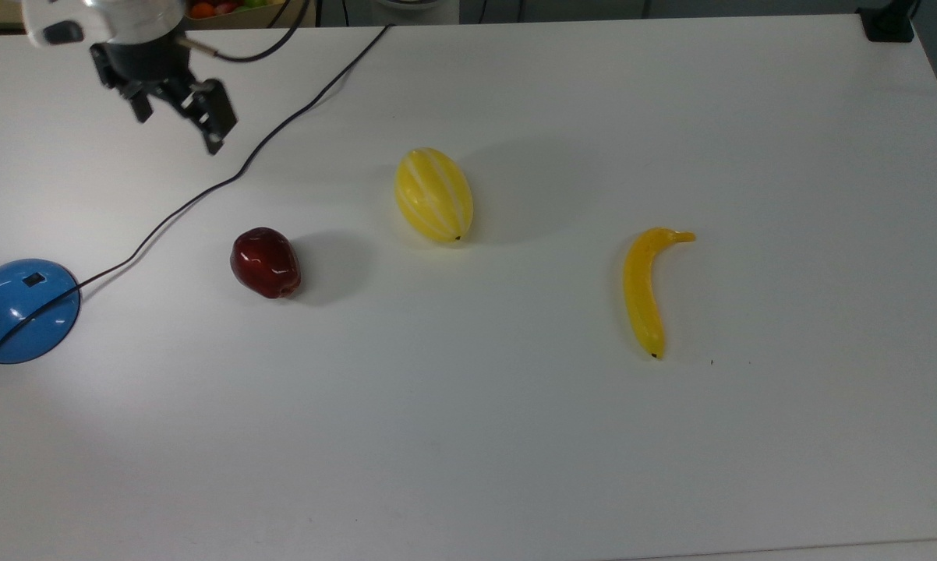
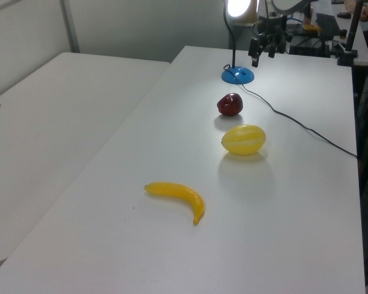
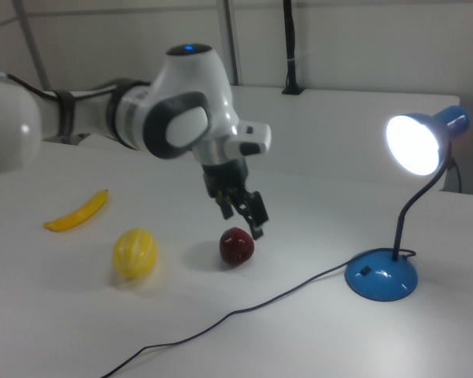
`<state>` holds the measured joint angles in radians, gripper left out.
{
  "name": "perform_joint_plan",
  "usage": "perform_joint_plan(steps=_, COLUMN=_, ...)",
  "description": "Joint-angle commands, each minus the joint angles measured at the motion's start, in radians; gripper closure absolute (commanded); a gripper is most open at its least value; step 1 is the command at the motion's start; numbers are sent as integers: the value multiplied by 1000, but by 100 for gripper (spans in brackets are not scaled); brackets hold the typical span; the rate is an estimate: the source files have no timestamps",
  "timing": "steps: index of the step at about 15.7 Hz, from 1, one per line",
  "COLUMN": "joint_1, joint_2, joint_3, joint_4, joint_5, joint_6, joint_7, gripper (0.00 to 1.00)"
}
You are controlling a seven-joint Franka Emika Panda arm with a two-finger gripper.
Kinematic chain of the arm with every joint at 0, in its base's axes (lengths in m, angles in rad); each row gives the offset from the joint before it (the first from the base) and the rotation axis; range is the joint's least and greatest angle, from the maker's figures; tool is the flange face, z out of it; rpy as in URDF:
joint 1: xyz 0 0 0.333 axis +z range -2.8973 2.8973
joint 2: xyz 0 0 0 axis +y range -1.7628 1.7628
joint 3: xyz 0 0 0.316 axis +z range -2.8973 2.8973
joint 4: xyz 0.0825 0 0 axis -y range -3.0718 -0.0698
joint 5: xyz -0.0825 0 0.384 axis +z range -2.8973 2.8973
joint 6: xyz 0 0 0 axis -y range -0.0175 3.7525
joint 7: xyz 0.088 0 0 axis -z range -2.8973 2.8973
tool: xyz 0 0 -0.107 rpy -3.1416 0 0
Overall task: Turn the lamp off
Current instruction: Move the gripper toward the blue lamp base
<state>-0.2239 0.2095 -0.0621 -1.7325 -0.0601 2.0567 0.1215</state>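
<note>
Left view, nearest first: a yellow banana [image 2: 175, 195] lies on the white table [image 2: 294, 208], then a striped yellow melon [image 2: 244, 139], then a dark red apple [image 2: 230, 104], the three set in a loose line running away from the camera. Beyond the apple stands the lamp [image 2: 237, 75], its glossy blue dome base resting on the table near the far end, a curved black neck rising to a shade that glows brightly. A thin black cord [image 2: 306, 128] trails from the base across the table toward the left view's right edge.

Above the far end of the table, just to the left view's right of the lamp, hangs the gripper [image 2: 262, 54], clear of the surface and touching nothing. Its two fingers stand spread apart with empty air between them.

Top view places the lamp's base [image 1: 20, 310] at the top view's left edge, with a small black rectangular switch [image 1: 33, 278] on top of the dome. The gripper [image 1: 178, 123] hovers near the top view's upper left, well apart from the base, with the cord [image 1: 203, 191] running beneath and past it.

Right view shows the white arm [image 3: 142, 118] reaching in from the right view's left, the gripper [image 3: 240, 206] high over the table and off to one side of the apple [image 3: 236, 246], and the lit lamp [image 3: 382, 276] off to the right view's right.
</note>
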Motion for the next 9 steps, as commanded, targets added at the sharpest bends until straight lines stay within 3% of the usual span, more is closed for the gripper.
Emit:
perform_joint_plan(steps=1, joint_1=-66, joint_2=96, joint_3=1, joint_4=33, joint_5=0, joint_6=161, joint_7=-11, gripper=5)
perform_joint_plan(steps=3, joint_1=-97, joint_2=137, joint_3=1, joint_4=54, joint_5=-1, joint_6=220, joint_7=-10, gripper=22)
perform_joint_plan(steps=6, joint_1=-124, joint_2=189, joint_3=1, joint_4=67, joint_5=9, joint_6=327, joint_7=-8, gripper=70)
perform_joint_plan(steps=7, joint_1=-135, joint_2=204, joint_3=1, joint_4=67, joint_5=12, joint_6=373, joint_7=1, gripper=81)
perform_joint_plan(steps=9, joint_1=-143, joint_2=244, joint_3=1, joint_4=67, joint_5=11, joint_6=463, joint_7=61, gripper=87)
